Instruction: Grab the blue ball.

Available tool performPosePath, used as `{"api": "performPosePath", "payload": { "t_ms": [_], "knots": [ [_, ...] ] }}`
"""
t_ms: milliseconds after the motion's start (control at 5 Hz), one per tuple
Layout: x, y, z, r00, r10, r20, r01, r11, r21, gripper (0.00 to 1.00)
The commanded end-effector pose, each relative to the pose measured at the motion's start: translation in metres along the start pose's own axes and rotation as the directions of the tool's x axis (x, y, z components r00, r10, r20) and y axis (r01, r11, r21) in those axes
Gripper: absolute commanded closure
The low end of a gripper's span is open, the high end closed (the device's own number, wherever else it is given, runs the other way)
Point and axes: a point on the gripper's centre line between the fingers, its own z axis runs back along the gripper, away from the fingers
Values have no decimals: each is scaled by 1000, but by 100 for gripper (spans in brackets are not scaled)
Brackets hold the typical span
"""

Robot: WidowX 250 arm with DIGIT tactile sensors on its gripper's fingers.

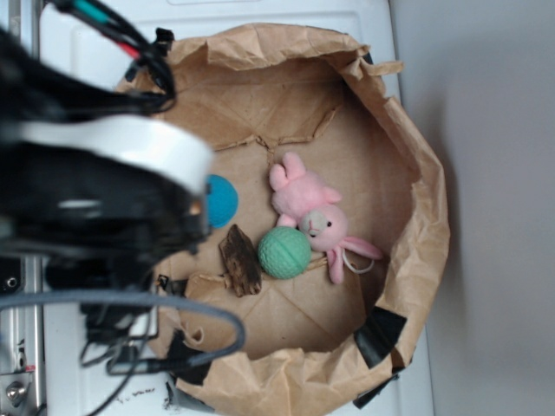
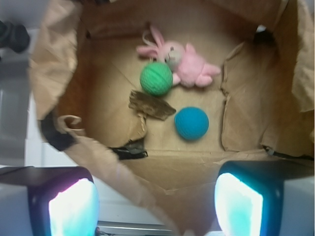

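Your gripper [image 2: 155,206] hangs wide open above the paper bag [image 2: 246,98]; the blue ball [image 2: 191,123] lies on its floor beside the bark piece [image 2: 151,104].

Probably a lab: crumpled paper bag [image 1: 416,173] of toys taped on white tabletop [image 1: 260,13].

Blue ball [image 2: 191,123]: plain teal-blue, no pattern. Green ball [image 2: 156,78] just beside it: mint-green w/ fine ribbed texture. Bunny plush [image 2: 184,62] next to green ball: pale pink body, greyish-beige face, pink ears. Bark piece [image 2: 150,104] betw. the two balls: dark brown, mottled. Paper bag [image 2: 106,162] around all: tan kraft brown, creased, black tape patches at rim. End effector [image 2: 152,206]: black housing, finger pads [image 2: 71,209] glowing whitish-cyan w/ pink edge. Arm in exterior view: black w/ white band.
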Motion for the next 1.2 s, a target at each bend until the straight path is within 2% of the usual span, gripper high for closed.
{"api": "performPosePath", "payload": {
  "t_ms": [0, 400, 600, 800, 1000],
  "knots": [
    [7, 3, 12, 998, 16, 53, -16, 1000, -2, 0],
    [7, 3, 12, 998, 16, 53, -16, 1000, -2, 0],
    [29, 7, -2, 998, -44, 36, 44, 999, 5, 0],
    [63, 22, -14, 999, -24, 28, 24, 1000, -7, 0],
    [77, 29, -34, 1000, -4, 21, 3, 1000, 16, 0]
  ]
}}
